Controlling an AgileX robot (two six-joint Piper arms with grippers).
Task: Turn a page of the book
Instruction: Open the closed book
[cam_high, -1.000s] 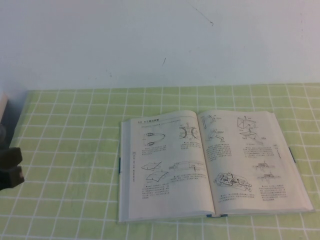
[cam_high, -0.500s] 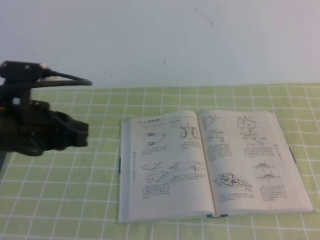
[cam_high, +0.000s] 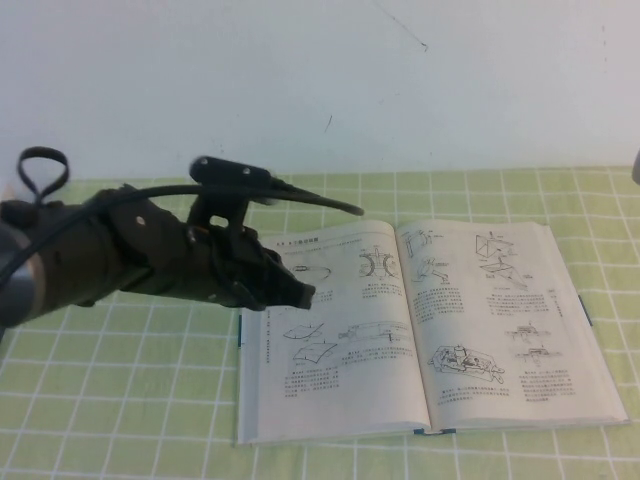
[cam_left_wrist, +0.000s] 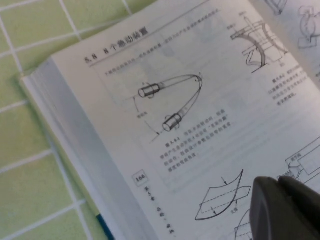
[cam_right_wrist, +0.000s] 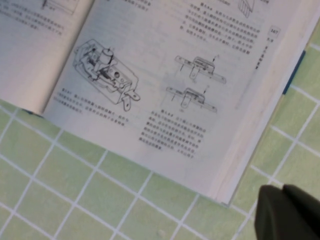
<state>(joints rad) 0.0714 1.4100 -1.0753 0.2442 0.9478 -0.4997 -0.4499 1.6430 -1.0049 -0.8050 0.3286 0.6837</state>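
Over book (cam_high: 420, 325): left gripper (cam_high: 300, 295).

left gripper (cam_high: 305, 296) now over the book (cam_high: 420, 330)

High view angled down from the robot's side, both wrist views close above the book (cam_high: 420, 325).

A pale, plain wall (cam_high: 320, 80) fills the scene from nine o'clock through twelve to three, smooth apart from a thin dark scratch near one o'clock and a few faint specks toward the centre. Below it, from nine through six to three, lies a table covered with a light green cloth (cam_high: 130, 400) ruled into squares by white grid lines. The light is soft and even, slightly dimmer on the wall toward nine o'clock.
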